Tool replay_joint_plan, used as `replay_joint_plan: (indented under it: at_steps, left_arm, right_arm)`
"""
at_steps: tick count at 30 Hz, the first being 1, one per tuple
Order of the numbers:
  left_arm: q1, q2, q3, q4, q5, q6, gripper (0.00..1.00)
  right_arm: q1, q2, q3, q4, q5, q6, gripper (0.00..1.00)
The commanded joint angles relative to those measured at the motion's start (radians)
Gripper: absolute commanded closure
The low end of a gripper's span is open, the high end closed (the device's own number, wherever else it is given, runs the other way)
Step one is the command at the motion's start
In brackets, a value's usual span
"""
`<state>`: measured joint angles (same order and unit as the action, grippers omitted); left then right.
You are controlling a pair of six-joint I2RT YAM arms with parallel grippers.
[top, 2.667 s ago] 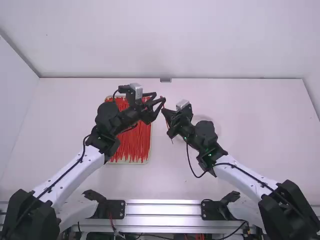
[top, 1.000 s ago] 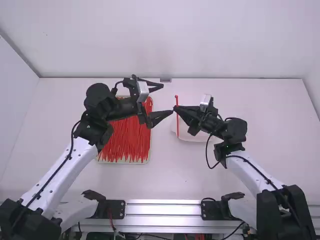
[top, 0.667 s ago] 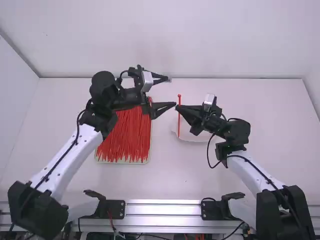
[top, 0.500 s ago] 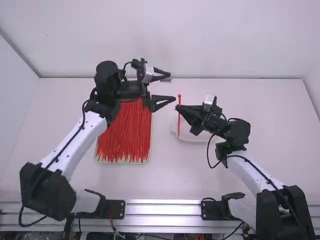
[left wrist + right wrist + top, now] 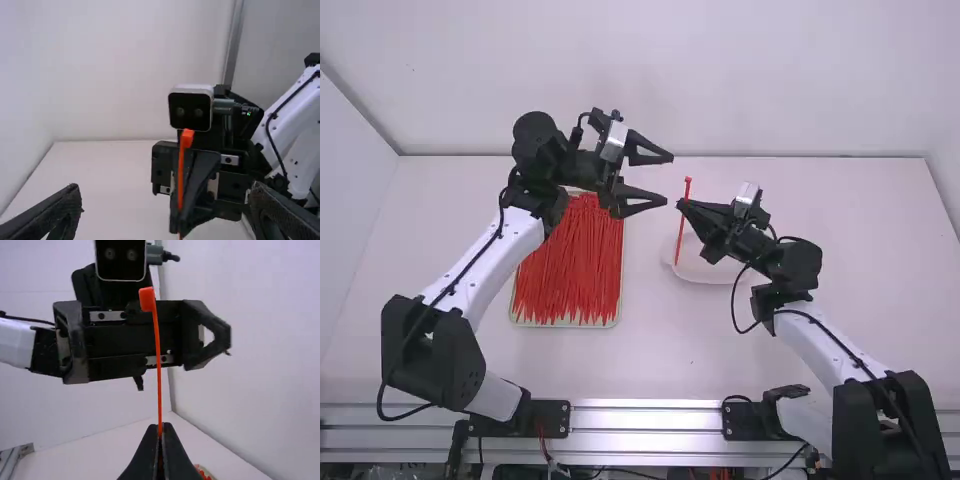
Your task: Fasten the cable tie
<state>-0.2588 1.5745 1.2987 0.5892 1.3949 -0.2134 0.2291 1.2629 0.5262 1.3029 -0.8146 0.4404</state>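
A single red cable tie (image 5: 678, 245) stands nearly upright over the table's middle, its head on top. My right gripper (image 5: 682, 205) is shut on its strap partway down; in the right wrist view the shut fingers pinch the cable tie (image 5: 158, 370) just above their tips. My left gripper (image 5: 669, 181) hangs raised just left of the tie's head, open, with nothing between its fingers. It faces the right gripper. In the left wrist view the tie (image 5: 182, 170) and the right gripper (image 5: 186, 215) holding it lie ahead, between my own spread fingertips (image 5: 55, 215).
A flat tray (image 5: 565, 323) holding many red cable ties (image 5: 570, 260) lies left of centre, under the left arm. A white shallow dish (image 5: 705, 274) sits on the table beneath the held tie. The table's right and far left are bare white surface.
Both grippers were close together at the tray's corner. The right gripper came away holding the tie upright. The left gripper opened, then rose beside the tie.
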Motion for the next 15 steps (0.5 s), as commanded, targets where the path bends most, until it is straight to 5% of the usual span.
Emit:
replay_joint_plan:
  at_steps: [1, 15]
  left_arm:
    - [-0.012, -0.001, 0.028, -0.005, -0.021, -0.06, 0.14]
    - [-0.044, -0.001, 0.027, -0.031, -0.044, -0.06, 0.27]
  right_arm:
    - [0.014, 0.007, 0.03, 0.019, 0.056, 0.004, 1.0]
    - [0.105, 0.007, 0.03, 0.044, 0.109, -0.082, 0.99]
